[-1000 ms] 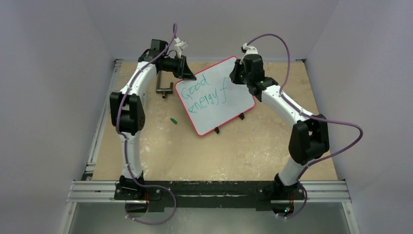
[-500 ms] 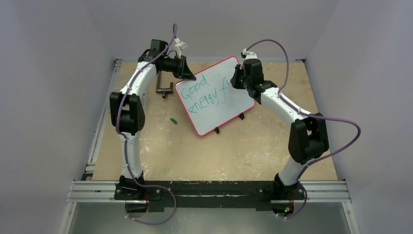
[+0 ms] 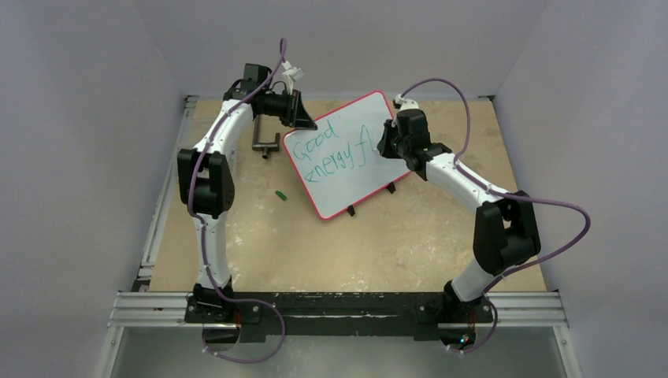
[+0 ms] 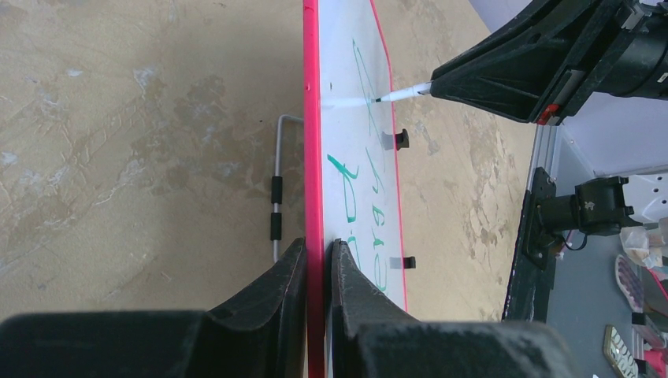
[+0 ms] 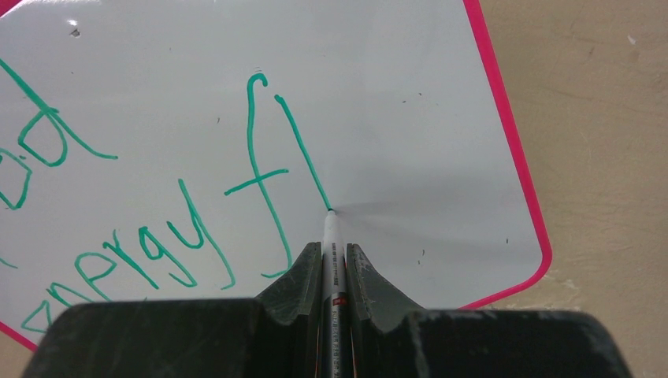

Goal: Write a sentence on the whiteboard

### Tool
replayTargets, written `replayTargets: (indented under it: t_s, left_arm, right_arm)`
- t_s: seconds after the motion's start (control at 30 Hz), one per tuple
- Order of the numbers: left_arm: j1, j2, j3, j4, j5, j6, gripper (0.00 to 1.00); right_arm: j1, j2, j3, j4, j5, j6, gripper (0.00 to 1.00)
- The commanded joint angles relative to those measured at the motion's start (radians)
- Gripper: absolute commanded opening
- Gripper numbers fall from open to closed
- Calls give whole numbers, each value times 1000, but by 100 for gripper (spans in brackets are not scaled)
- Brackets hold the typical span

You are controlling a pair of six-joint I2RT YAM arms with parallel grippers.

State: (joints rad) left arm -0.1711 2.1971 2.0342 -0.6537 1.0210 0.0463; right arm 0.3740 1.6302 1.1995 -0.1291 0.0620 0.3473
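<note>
The whiteboard [image 3: 346,153] with its red frame stands tilted on the table; it also shows in the left wrist view [image 4: 346,134] and the right wrist view [image 5: 378,102]. My left gripper [image 4: 318,252] is shut on its red edge at the far left corner [image 3: 303,118]. My right gripper [image 5: 335,256] is shut on a white marker [image 5: 330,236] whose tip touches the board at the bottom of the "l" stroke. The sentence [image 3: 331,150] in green reads "Good energy fl" [image 5: 260,173].
A small green marker cap [image 3: 279,194] lies on the table left of the board. A metal bracket [image 3: 265,143] sits behind the board's left side. Two black clip feet [image 3: 390,188] hold the board's lower edge.
My right gripper moved down the board and drew the "l" stroke after the "f". The left gripper and board stayed put.
</note>
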Motion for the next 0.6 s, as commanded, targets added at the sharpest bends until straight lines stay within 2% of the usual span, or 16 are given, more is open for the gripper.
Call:
replayTargets:
  t_s: [0.0, 0.33, 0.57]
  left_arm:
    - [-11, -64, 5, 31, 25, 62, 0]
    - [-11, -68, 4, 26, 25, 66, 0]
    - [-11, -64, 6, 31, 28, 64, 0]
  right_arm:
    - [0, -25, -4, -19, 35, -3, 0]
    - [-1, 50, 122, -39, 73, -20, 0]
    - [0, 21, 146, -42, 67, -25, 0]
